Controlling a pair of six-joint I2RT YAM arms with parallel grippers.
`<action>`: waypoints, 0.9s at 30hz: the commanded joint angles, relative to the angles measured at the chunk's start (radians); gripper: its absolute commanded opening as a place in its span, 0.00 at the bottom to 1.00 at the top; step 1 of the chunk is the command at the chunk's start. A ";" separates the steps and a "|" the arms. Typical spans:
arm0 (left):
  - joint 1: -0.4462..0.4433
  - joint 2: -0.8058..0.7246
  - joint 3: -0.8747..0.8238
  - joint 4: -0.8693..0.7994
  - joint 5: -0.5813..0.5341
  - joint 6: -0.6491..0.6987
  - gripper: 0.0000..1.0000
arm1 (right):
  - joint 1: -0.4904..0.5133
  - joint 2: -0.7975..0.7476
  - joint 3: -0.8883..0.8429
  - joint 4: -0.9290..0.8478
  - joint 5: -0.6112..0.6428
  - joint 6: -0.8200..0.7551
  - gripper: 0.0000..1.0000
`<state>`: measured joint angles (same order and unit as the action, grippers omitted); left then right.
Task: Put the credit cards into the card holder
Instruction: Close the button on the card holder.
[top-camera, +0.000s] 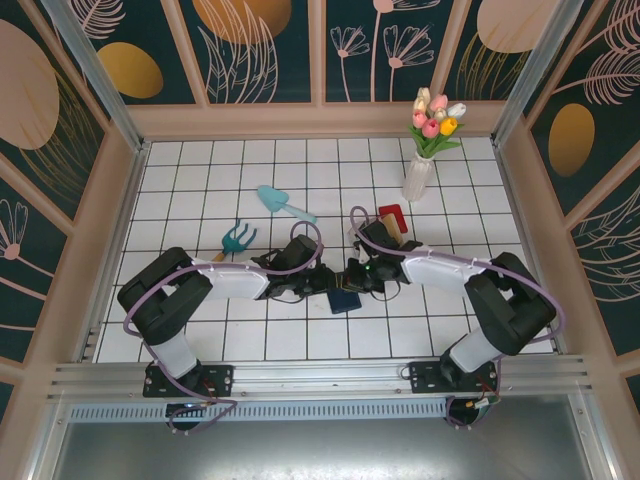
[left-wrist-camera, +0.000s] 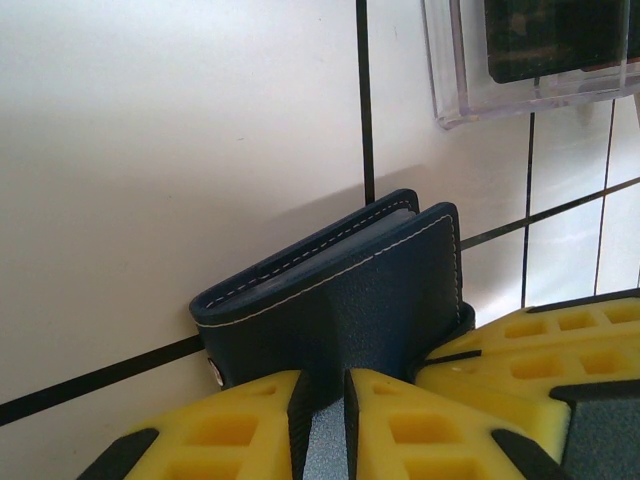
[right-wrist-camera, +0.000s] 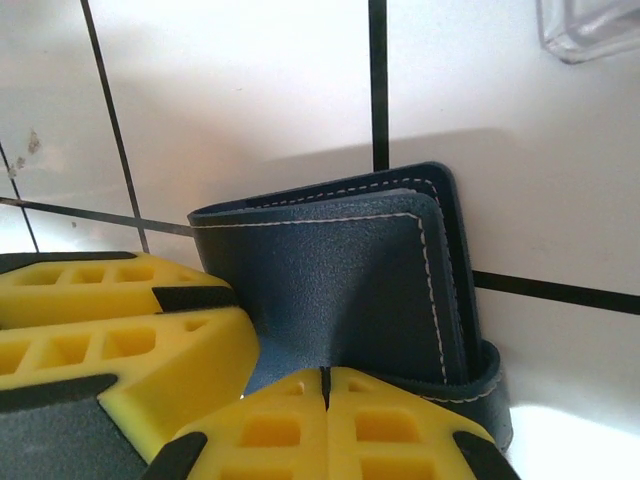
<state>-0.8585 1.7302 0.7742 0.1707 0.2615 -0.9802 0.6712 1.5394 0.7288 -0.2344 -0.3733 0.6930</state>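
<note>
The navy-blue card holder (top-camera: 345, 299) lies on the white tiles between both arms, folded nearly closed. My left gripper (left-wrist-camera: 327, 400) is shut on one leather flap of the card holder (left-wrist-camera: 350, 290). My right gripper (right-wrist-camera: 324, 385) pinches the opposite flap of the card holder (right-wrist-camera: 340, 270), its jaws almost touching. Each wrist view also catches the other gripper's yellow fingers (left-wrist-camera: 545, 345) (right-wrist-camera: 100, 325) beside the wallet. A red card (top-camera: 392, 214) stands in the clear rack (top-camera: 388, 228) just behind my right gripper (top-camera: 357, 277). A black card (left-wrist-camera: 555, 40) sits inside the clear rack (left-wrist-camera: 520, 95).
A white vase of tulips (top-camera: 418, 175) stands at the back right, close behind the rack. A light-blue toy shovel (top-camera: 283, 203) and a teal toy rake (top-camera: 237, 240) lie left of centre. Wooden walls enclose the tiled table.
</note>
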 joint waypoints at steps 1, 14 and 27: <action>-0.006 0.057 -0.026 -0.082 -0.005 0.002 0.22 | -0.019 0.082 -0.120 -0.054 0.072 0.014 0.00; -0.006 0.051 -0.028 -0.091 -0.011 0.003 0.22 | 0.017 0.248 -0.242 -0.059 0.205 0.082 0.00; -0.006 0.051 -0.016 -0.103 -0.012 0.013 0.22 | 0.095 0.040 -0.065 -0.105 0.236 0.091 0.02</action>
<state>-0.8471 1.7279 0.7742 0.1589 0.2455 -0.9794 0.7406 1.5349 0.6895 -0.1108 -0.2726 0.8104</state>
